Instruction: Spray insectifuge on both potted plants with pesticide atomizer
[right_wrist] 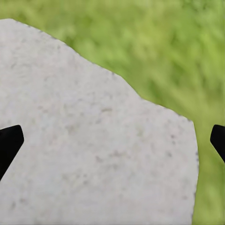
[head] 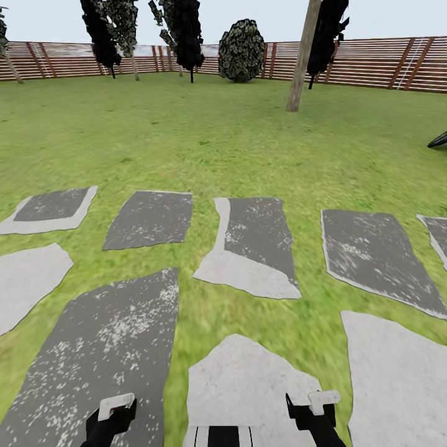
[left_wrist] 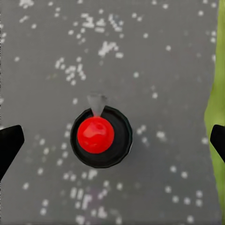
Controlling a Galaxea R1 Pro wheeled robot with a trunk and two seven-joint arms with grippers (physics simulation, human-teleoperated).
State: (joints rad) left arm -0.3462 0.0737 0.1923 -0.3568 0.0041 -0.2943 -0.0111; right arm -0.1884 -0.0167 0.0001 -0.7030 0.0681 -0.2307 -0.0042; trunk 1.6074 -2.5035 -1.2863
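Both the left gripper (left_wrist: 112,140) and the right gripper (right_wrist: 112,140) are spread wide, with their fingertips cut off at the picture edges. A red-topped black round object (left_wrist: 101,136), hard to identify, sits on dark paving (left_wrist: 154,56) in the garden (head: 205,136).

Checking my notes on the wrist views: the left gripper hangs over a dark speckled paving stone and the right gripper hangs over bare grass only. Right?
Not quite. The right wrist view shows the right gripper over a pale paving stone with grass beyond its edge. The left gripper does hang over a dark speckled stone.
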